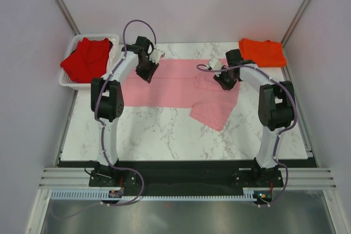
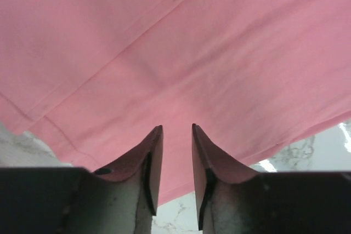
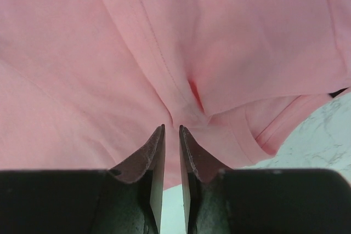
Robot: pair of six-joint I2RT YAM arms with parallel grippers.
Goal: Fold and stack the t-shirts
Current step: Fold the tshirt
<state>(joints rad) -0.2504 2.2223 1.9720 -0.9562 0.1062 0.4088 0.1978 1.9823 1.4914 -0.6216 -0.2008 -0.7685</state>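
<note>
The light pink t-shirt (image 1: 170,83) lies spread across the middle of the marble counter (image 1: 164,132), with a loose flap bunched at its lower right. The left pincer (image 2: 176,127) hangs released over the shirt's left part, while the right pincer (image 3: 171,127) has its jaws barely apart at a pucker of cloth, and whether it grasps cannot be told. If only one side catches, the fold would likely drag crooked and bunch the shirt further.

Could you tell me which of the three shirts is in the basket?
The red shirt, far left; the pink shirt and orange shirt lie on the table.
</note>
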